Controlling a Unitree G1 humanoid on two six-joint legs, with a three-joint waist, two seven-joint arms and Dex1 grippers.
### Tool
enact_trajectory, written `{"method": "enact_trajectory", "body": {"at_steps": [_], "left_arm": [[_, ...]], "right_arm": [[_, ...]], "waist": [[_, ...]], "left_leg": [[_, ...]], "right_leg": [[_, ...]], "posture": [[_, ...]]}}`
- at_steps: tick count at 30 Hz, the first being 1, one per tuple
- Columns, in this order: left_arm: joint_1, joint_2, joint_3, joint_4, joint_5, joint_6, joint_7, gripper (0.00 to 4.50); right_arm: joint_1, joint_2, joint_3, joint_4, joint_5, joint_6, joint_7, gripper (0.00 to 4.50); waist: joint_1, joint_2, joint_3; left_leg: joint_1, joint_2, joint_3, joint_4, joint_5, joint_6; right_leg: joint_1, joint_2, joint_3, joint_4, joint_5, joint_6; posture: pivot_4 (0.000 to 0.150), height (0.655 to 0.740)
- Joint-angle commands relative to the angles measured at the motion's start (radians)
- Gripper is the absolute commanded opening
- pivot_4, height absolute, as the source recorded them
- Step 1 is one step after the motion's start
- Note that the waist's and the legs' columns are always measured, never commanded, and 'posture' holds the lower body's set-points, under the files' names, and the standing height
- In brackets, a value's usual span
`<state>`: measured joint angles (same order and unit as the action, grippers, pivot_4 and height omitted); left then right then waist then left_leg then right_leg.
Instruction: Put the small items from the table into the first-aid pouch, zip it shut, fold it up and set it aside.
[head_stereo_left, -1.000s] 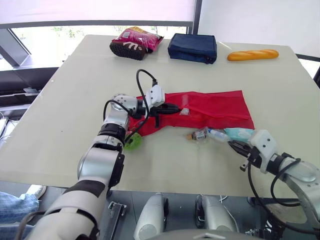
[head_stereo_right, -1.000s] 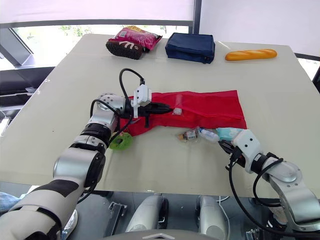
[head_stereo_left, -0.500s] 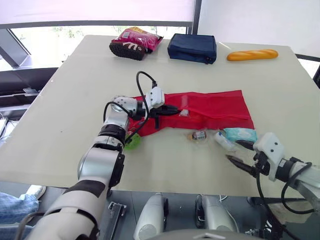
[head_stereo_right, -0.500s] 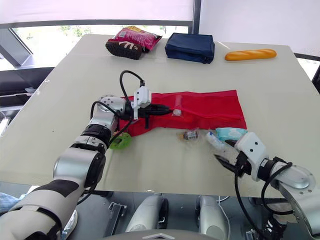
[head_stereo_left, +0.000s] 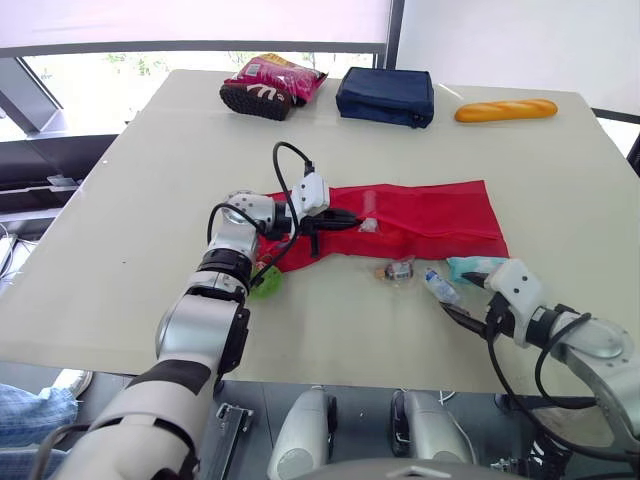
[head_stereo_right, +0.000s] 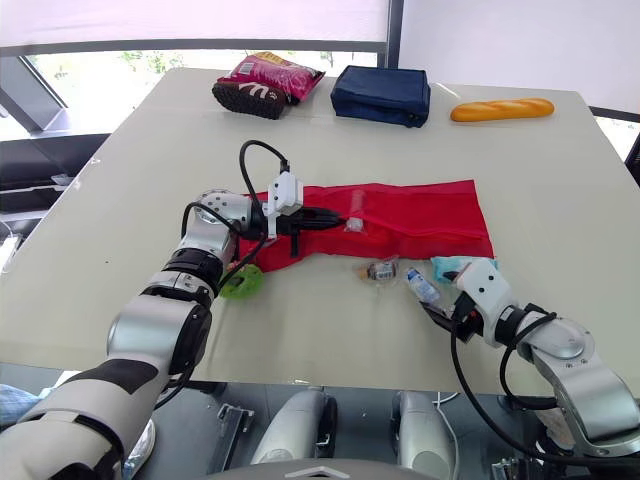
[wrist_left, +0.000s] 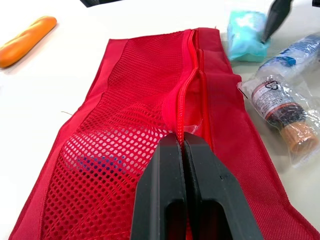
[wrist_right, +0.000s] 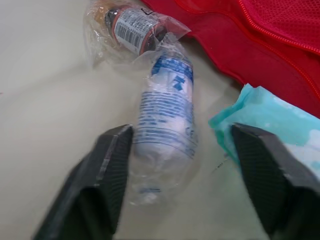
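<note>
The red mesh first-aid pouch lies flat mid-table with its zipper partly open. My left gripper is shut on the pouch's edge at the zipper, also seen from above. In front of the pouch lie a small brown-capped bottle in clear wrap, a white wrapped roll and a teal packet. My right gripper stands open, its fingers on either side of the roll's near end. The roll rests against one finger; the other is apart from it, by the teal packet.
A green item lies beside my left forearm. At the far edge sit a pink snack bag, a navy pouch and a bread loaf. The table's front edge runs close behind my right gripper.
My right gripper pulled back toward the front edge, then came forward again and now straddles the roll. The roll has shifted away from the bottle, toward the front. The left gripper has held still.
</note>
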<state>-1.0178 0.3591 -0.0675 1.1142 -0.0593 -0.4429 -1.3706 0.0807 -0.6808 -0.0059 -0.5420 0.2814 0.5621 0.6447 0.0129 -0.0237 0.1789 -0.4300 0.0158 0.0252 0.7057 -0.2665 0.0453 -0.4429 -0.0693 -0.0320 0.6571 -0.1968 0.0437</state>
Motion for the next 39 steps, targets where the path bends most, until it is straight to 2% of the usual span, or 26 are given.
{"method": "enact_trajectory", "body": {"at_steps": [1,4,5,10,16,20,25,30,35,39], "left_arm": [[-0.03,0.005,0.011,-0.006,-0.002,-0.023,0.001,0.0],[-0.032,0.004,0.01,-0.005,-0.001,-0.024,0.001,0.0],[-0.033,0.003,0.01,-0.004,-0.001,-0.024,0.001,0.0],[-0.035,0.002,0.01,-0.004,-0.001,-0.026,-0.001,0.0],[-0.038,0.003,0.011,-0.003,-0.002,-0.027,-0.001,0.0],[-0.037,-0.001,0.01,-0.006,-0.003,-0.027,-0.004,0.0],[-0.038,-0.01,0.01,-0.007,-0.005,-0.026,-0.004,0.0],[-0.037,-0.019,0.011,-0.013,-0.009,-0.025,-0.004,0.0],[-0.031,-0.025,0.012,-0.021,-0.013,-0.023,-0.006,0.0],[-0.024,-0.03,0.011,-0.028,-0.015,-0.024,-0.013,0.0]], "right_arm": [[0.002,0.001,0.006,-0.02,-0.009,-0.009,-0.003,1.24],[0.006,-0.002,0.018,-0.021,-0.018,-0.003,-0.005,0.07],[0.008,-0.005,0.022,-0.022,-0.023,-0.001,-0.006,0.03],[0.009,-0.007,-0.006,-0.044,-0.01,0.017,-0.007,0.03],[-0.048,0.005,-0.14,-0.164,0.171,0.204,-0.024,0.03],[-0.158,0.024,-0.127,-0.228,0.272,0.363,-0.078,0.03],[-0.346,0.091,0.01,-0.17,0.206,0.566,-0.255,0.03],[-0.455,0.154,0.124,-0.076,0.141,0.616,-0.334,0.03],[-0.514,0.246,0.171,0.015,0.073,0.619,-0.419,0.03],[-0.544,0.368,0.126,0.067,0.028,0.62,-0.513,0.03]], "waist": [[0.0,0.0,0.0],[0.0,0.0,0.0],[0.0,0.0,0.0],[0.0,0.0,0.0],[0.0,0.0,0.0],[-0.003,0.0,0.0],[0.001,0.0,0.0],[0.0,0.0,0.0],[-0.002,0.0,0.0],[-0.003,0.0,0.0]], "left_leg": [[0.0,0.0,0.0,0.0,0.0,0.0],[0.0,0.0,0.0,0.0,0.0,0.0],[0.0,0.0,0.0,0.0,0.0,0.0],[0.0,0.0,0.0,0.0,0.0,0.0],[0.0,0.0,0.0,0.0,0.0,0.0],[0.0,0.001,0.0,0.0,0.0,0.0],[0.0,0.001,0.0,0.0,0.0,0.0],[-0.001,-0.001,-0.001,0.0,0.0,0.0],[-0.001,-0.001,-0.001,0.0,0.0,0.0],[-0.002,-0.001,-0.001,0.0,0.0,0.0]], "right_leg": [[0.0,0.0,0.0,0.0,0.0,0.0],[0.0,0.0,0.0,0.0,0.0,0.0],[0.0,0.0,0.0,0.0,0.0,0.0],[0.0,0.0,0.0,0.0,0.0,0.0],[0.0,0.0,0.0,0.0,0.0,0.0],[0.0,0.0,0.0,0.0,0.0,0.0],[0.0,0.0,0.0,0.001,0.0,0.0],[-0.001,-0.001,-0.001,0.001,0.0,0.0],[-0.001,-0.001,-0.001,0.001,0.0,0.0],[-0.002,-0.001,-0.001,0.002,0.0,0.0]], "posture": [[0.15,0.7164],[0.15,0.7164],[0.15,0.7164],[0.15,0.7164],[0.15,0.7164],[0.15,0.7164],[0.15,0.7164],[0.15,0.7164],[0.15,0.7164],[0.15,0.7164]]}}
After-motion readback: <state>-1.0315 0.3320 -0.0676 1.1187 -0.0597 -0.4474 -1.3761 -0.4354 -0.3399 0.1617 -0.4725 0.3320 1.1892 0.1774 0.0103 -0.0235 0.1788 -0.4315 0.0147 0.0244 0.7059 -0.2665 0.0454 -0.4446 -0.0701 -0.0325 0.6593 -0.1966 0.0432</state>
